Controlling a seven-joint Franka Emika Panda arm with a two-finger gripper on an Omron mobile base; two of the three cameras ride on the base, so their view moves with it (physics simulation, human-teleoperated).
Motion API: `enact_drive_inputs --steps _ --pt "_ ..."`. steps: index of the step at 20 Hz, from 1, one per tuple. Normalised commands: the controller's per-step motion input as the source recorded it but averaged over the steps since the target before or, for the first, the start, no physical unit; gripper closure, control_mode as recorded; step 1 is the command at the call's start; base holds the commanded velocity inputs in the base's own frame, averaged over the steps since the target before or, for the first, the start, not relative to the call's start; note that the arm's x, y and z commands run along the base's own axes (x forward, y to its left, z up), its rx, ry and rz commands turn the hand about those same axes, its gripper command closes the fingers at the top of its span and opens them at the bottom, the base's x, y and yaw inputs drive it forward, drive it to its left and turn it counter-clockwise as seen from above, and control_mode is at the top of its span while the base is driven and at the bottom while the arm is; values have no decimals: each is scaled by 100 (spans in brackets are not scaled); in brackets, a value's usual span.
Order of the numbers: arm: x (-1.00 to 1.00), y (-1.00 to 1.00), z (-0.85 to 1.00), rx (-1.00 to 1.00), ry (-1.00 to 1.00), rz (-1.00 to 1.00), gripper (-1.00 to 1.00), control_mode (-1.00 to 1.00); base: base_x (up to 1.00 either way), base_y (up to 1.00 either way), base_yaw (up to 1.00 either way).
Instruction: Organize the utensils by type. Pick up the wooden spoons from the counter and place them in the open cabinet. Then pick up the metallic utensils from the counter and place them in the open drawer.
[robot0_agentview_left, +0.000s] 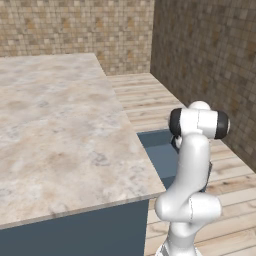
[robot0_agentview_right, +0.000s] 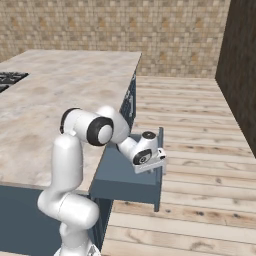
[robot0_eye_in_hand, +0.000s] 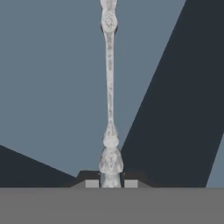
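A bare marble tabletop (robot0_agentview_left: 60, 125) is seen at left, with the open drawer (robot0_agentview_right: 125, 175) pulled out from its side at right. The end effector (robot0_eye_in_hand: 111, 183) is lowered over the drawer, closed on the end of a slim silver-grey metal spoon (robot0_eye_in_hand: 109, 87), which is held out above the drawer's flat blue bottom.

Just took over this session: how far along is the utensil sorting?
The counter carries no utensils where the base views show it, so earlier pickups look done, though the cabinet cannot be checked. In hand: the gripper has its jaws shut on the silver metal spoon, reaching over the open drawer with its blue bottom behind the spoon. Left: releasing it into that drawer.
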Motion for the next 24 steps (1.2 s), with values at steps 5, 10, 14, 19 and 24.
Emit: enact_drive_inputs --steps 5,10,14,19,24 --pt "0 -29 0 1 0 2 100 -100 0 0 0" --pt "0 -26 0 1 0 2 100 -100 0 0 0" --pt "0 -29 0 1 0 2 100 -100 0 0 0" --pt "0 -24 0 1 0 1 100 -100 0 0 0" --pt "0 -15 0 1 0 1 100 -100 0 0 0"
